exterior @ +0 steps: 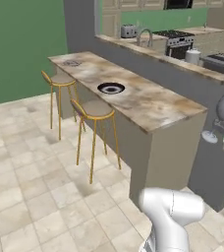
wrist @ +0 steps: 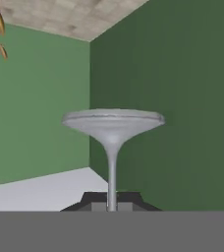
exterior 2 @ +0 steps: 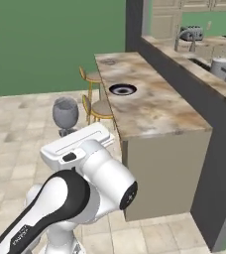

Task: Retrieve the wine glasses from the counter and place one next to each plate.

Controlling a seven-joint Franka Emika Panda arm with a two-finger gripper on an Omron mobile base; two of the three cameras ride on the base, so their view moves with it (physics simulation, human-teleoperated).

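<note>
Item count, bar area

One wine glass (exterior 2: 65, 113); two plates (exterior: 111, 88); two stools (exterior: 95, 111); one toaster (exterior: 128, 31); one faucet (exterior: 144, 37).

Grey-blue wine glass (exterior 2: 65, 113) clamped by its stem in the pincer (wrist: 112, 206), foot (wrist: 112, 120) farthest from it, dark-centred plate (exterior: 111, 88) on the bar beyond.

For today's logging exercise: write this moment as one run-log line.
gripper: shut on wine glass stem | glass: carried, clear of bar | plates: on bar, no glass beside
</note>
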